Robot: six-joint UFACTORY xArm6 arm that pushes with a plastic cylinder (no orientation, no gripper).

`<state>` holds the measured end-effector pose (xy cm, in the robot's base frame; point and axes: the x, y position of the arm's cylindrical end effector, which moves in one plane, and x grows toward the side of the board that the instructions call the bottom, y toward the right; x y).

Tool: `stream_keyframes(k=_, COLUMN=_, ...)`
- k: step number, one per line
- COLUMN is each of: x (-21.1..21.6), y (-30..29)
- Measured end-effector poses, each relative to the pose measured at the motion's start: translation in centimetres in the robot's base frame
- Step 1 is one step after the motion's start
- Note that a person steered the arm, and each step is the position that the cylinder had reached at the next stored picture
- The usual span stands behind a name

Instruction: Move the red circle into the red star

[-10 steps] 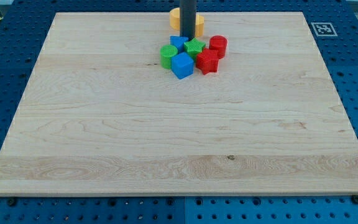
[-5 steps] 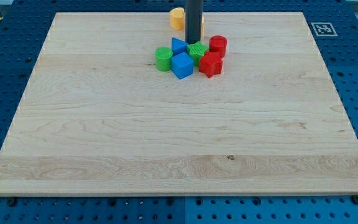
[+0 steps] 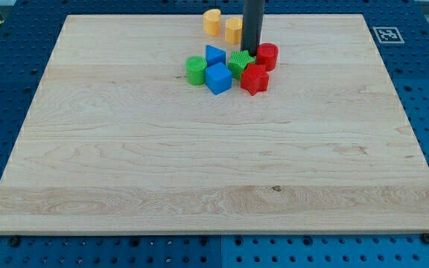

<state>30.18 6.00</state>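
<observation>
The red circle [image 3: 267,56] stands near the view's top centre, just above and right of the red star [image 3: 255,78]; they look close or touching. My tip [image 3: 250,53] is down on the board right at the red circle's left side, between it and the green star [image 3: 239,62], above the red star. The dark rod rises out of the view's top.
A blue cube [image 3: 218,77], a blue block [image 3: 214,54] and a green cylinder [image 3: 196,70] cluster left of the red star. Two yellow blocks [image 3: 212,21] [image 3: 234,30] sit near the board's top edge, left of the rod. The wooden board [image 3: 199,171] lies on a blue pegboard.
My tip has slid to the view's right, from the blue block's right side to the red circle's left side. The green cylinder shifted left, and the red circle and red star moved slightly right.
</observation>
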Motion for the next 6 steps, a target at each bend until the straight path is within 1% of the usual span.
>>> stream_keyframes(k=1, x=0.1, y=0.3)
stream_keyframes(k=2, x=-1.5, y=2.1)
stream_keyframes(k=3, x=-1.5, y=4.9)
stream_keyframes(k=4, x=1.0, y=5.6)
stream_keyframes(k=5, x=2.4, y=3.8)
stream_keyframes(k=6, x=2.4, y=3.3)
